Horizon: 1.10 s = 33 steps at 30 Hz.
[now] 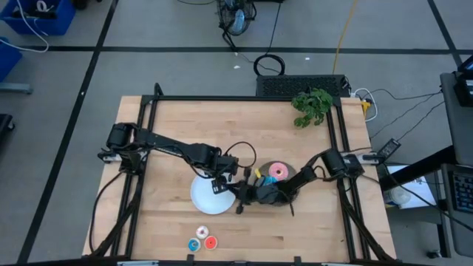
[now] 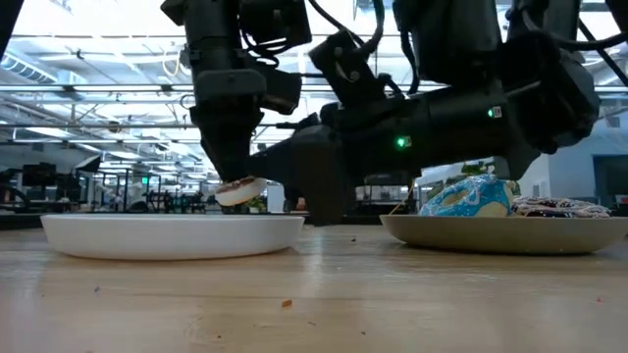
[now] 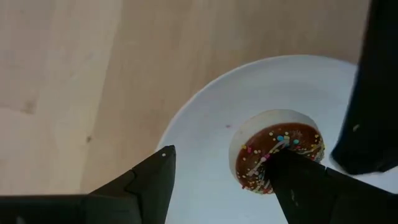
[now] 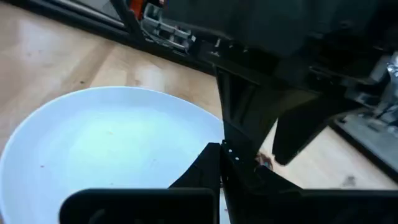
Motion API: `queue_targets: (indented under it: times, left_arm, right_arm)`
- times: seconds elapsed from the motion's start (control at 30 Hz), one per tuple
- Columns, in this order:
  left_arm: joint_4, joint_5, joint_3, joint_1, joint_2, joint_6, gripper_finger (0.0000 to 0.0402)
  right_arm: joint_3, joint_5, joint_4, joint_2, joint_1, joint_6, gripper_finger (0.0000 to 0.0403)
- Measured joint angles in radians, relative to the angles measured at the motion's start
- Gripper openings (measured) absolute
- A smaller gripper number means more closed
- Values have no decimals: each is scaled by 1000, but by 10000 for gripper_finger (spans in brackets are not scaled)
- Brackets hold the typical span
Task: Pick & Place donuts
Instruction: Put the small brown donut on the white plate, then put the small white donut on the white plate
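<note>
The brown mini donut (image 3: 261,149) with sprinkles sits tilted over the white plate (image 1: 203,201), at the tip of my left gripper (image 3: 219,155), which is open and points down. In the low view the donut (image 2: 240,190) shows just above the plate rim (image 2: 167,235). My right gripper (image 4: 222,149) looks shut and hovers low at that plate's right edge. The grey plate (image 2: 500,233) carries the blue sprinkled donut (image 2: 466,196), the dark drizzled donut (image 2: 559,206) and the pink donut (image 1: 278,171). Blue (image 1: 194,244), white (image 1: 200,233) and red (image 1: 211,242) minis lie on the table. My left gripper meets the brown mini donut with one finger (image 3: 305,180) only, on its iced top (image 3: 280,152); the other finger (image 3: 152,180) stands well apart. The fingers come from above. The donut is tilted; its lower edge shows above the plate's rim, off the plate.
Both arms crowd together between the two plates near the table's middle. A green plant (image 1: 312,106) lies by the far right corner. Bare wood shows on the left half and along the near edge around the three minis.
</note>
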Motion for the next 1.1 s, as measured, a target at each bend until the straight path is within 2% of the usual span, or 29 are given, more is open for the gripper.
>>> queue_targets:
  times: [0.13,0.4,0.63,0.73,0.83,0.97,1.1]
  left_arm:
    - [-1,0,0,-15,0,2,251]
    - [-3,33,0,-57,0,3,250]
    - [-6,-15,0,-61,0,38,250]
    - [-53,-29,3,-57,-17,71,250]
    - [-133,-95,14,-55,-72,68,250]
    - [-200,-134,14,-61,-192,25,250]
    - [-247,-163,14,-106,-300,-53,250]
  right_arm:
    - [20,0,-30,5,1,-15,0]
    - [20,-30,-100,5,-14,60,0]
    - [20,-18,-110,-35,7,-24,0]
    - [13,-21,-157,-104,29,-78,0]
    - [-33,-30,-166,-203,55,-119,0]
    - [-181,-84,-159,-401,84,-184,0]
    - [-359,-168,-172,-646,95,-166,0]
